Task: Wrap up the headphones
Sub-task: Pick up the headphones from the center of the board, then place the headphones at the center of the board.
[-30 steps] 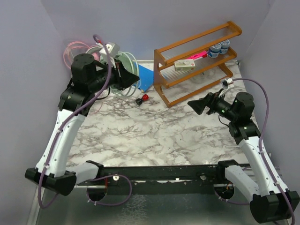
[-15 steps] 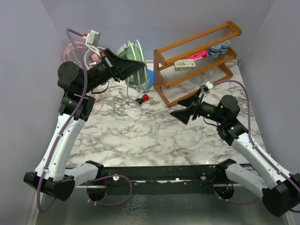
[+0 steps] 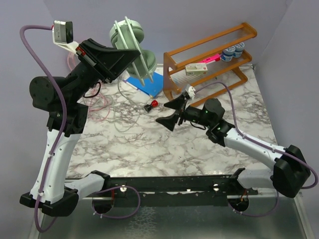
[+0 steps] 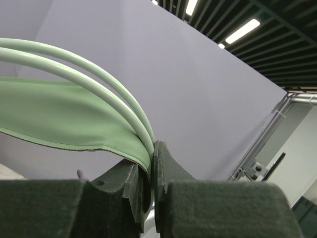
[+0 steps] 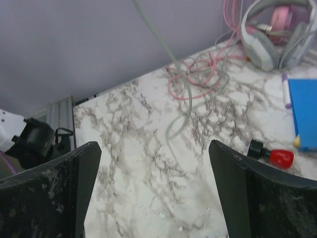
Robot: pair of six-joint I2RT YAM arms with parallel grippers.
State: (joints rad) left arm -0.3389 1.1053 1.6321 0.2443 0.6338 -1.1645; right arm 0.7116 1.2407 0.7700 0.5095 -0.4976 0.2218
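- Left hand: clamped shut on the headband of the mint green headphones, pinched between both fingers in the left wrist view.
- Mint green headphones: held in the air, up and to the left of the wooden rack, headband uppermost, off the surface.
- Mint cable: hanging from the headset down to the surface left of the rack, its end looped among the pink cable.
- Right hand: wide open, nothing between the fingers, well above the surface just in front of the rack's left end.
- Silver-grey headphones and pink headphones: lying together on the surface, further left of the rack.
- Red-and-black object: on the surface just left of the rack, near the blue pad.
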